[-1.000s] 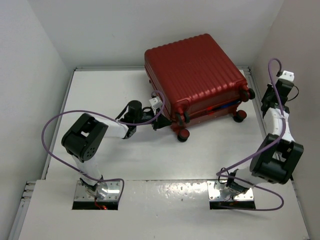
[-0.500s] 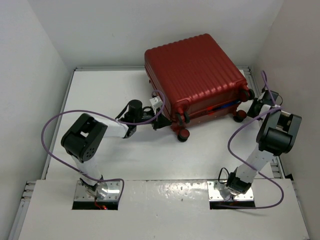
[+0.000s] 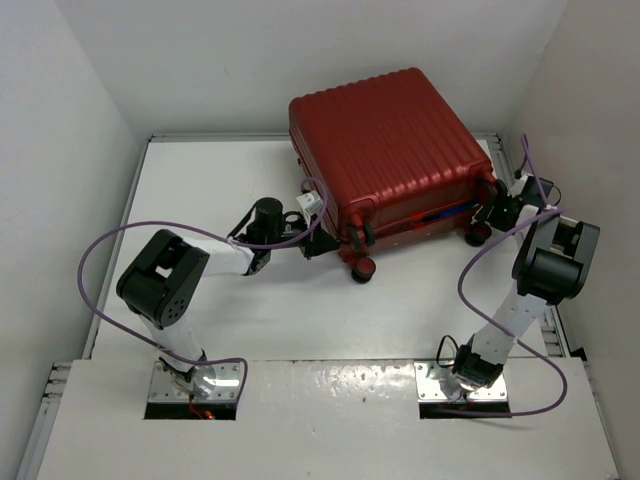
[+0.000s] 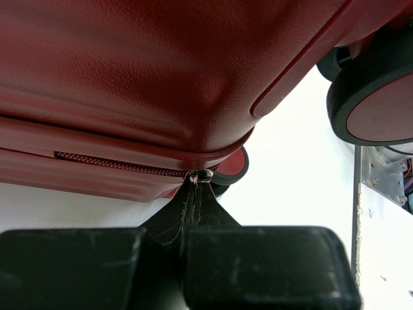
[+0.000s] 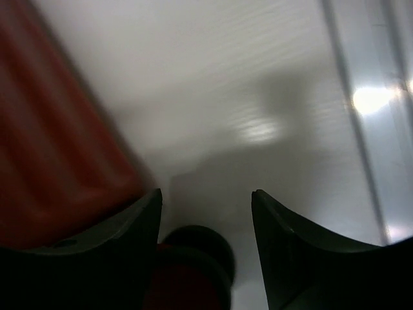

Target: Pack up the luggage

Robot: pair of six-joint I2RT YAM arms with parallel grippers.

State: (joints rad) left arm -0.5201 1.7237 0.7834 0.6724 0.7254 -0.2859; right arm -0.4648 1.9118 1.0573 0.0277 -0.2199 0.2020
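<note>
The closed red luggage (image 3: 395, 150) lies flat on the white counter (image 3: 200, 190), just ahead of both hands. The left hand (image 3: 318, 243), at its near corner, pinches the black zipper pull (image 4: 193, 210). The right hand (image 3: 497, 208) is spread, with a wheel (image 5: 197, 255) close between its fingers.

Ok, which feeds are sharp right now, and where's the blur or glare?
Top external: sharp, evenly lit, the luggage clear. Left wrist: crisp on the zipper pull pinched by the left gripper. Right wrist: blurred throughout, glare on the table, the wheel by the open right gripper a dark smear.
</note>
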